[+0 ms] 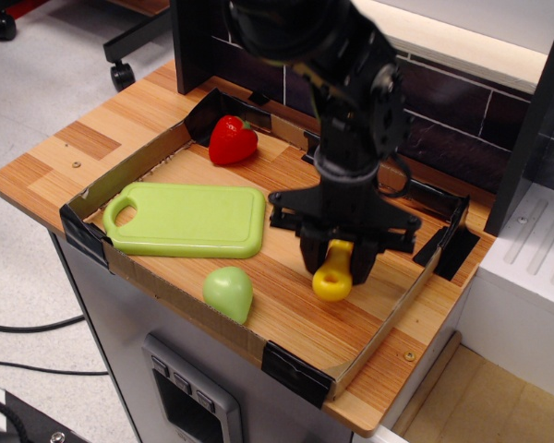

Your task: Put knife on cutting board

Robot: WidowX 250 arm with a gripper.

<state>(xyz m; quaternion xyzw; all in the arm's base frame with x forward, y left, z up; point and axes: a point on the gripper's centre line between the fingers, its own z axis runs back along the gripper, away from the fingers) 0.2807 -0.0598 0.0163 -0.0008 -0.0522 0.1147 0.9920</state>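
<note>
The knife shows only its yellow handle with the end hole; its white blade is hidden behind the gripper. The black gripper is shut on the knife's handle at the right middle of the tray, and the handle hangs tilted just above the wood. The light-green cutting board lies flat at the left of the tray, loop handle to the left, about a hand's width left of the gripper.
A small rounded light-green toy fruit sits near the front wall, between board and gripper. A red strawberry toy lies at the back. Low cardboard walls with black corner pieces ring the tray. A dark tiled backsplash stands behind.
</note>
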